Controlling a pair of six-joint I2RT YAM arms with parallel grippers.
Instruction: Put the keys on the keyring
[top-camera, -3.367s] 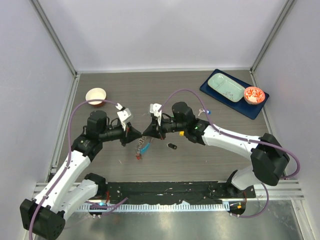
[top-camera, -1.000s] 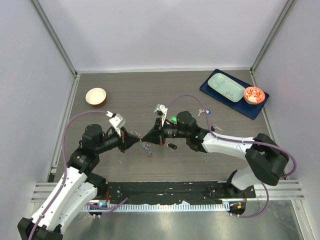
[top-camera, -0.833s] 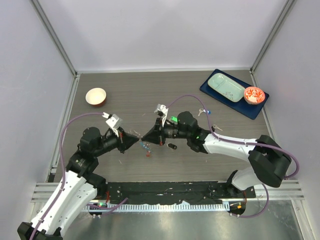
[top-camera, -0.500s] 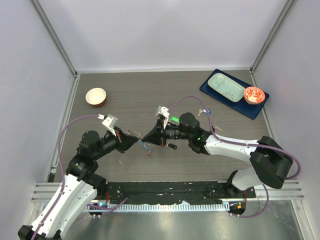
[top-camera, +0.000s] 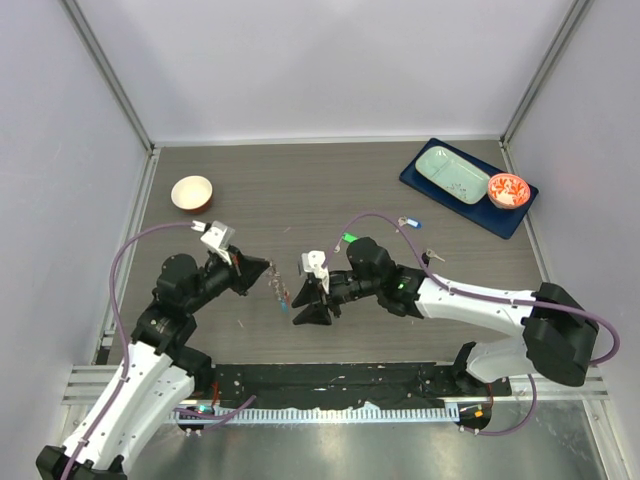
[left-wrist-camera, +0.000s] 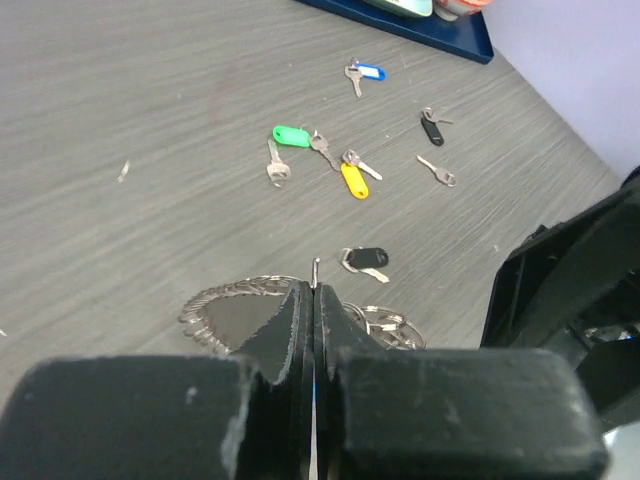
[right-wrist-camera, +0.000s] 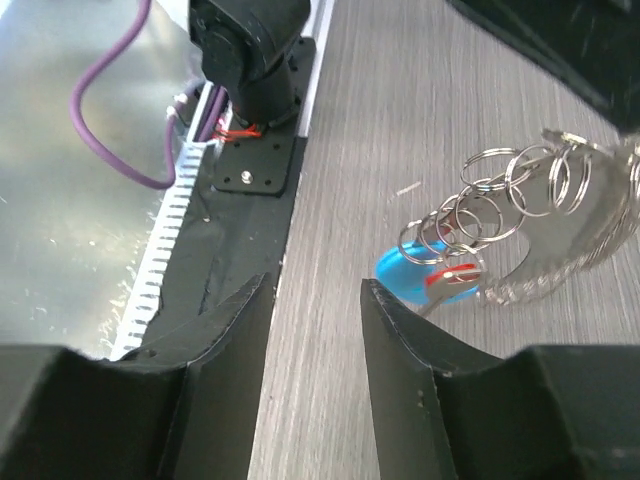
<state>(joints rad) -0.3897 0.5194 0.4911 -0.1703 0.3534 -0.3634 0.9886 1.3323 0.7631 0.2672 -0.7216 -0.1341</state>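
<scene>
The keyring (top-camera: 281, 293) hangs from my left gripper (top-camera: 266, 268), which is shut on a thin metal part of it. In the left wrist view a wire end (left-wrist-camera: 316, 270) sticks out above the pressed fingertips of the left gripper (left-wrist-camera: 314, 288), with the chain loop (left-wrist-camera: 235, 297) below. My right gripper (top-camera: 308, 306) stands open just right of the keyring, holding nothing. Its wrist view shows the right gripper (right-wrist-camera: 312, 300) apart from the rings (right-wrist-camera: 500, 210), blue strap (right-wrist-camera: 405, 278) and red tag (right-wrist-camera: 450, 276). Loose keys lie on the table: green (left-wrist-camera: 290, 135), yellow (left-wrist-camera: 353, 180), black (left-wrist-camera: 370, 258), blue (left-wrist-camera: 368, 72), plain silver (left-wrist-camera: 437, 170).
A white bowl (top-camera: 192, 192) sits at the back left. At the back right a dark blue tray (top-camera: 425, 190) carries a mint dish (top-camera: 452, 172) and a red-patterned bowl (top-camera: 508, 190). The black base strip (top-camera: 330, 380) and metal rail run along the near edge.
My right gripper has opened, let go of the keyring and drawn back toward the near edge. The left gripper stays shut, with the keyring hanging from it alone.
</scene>
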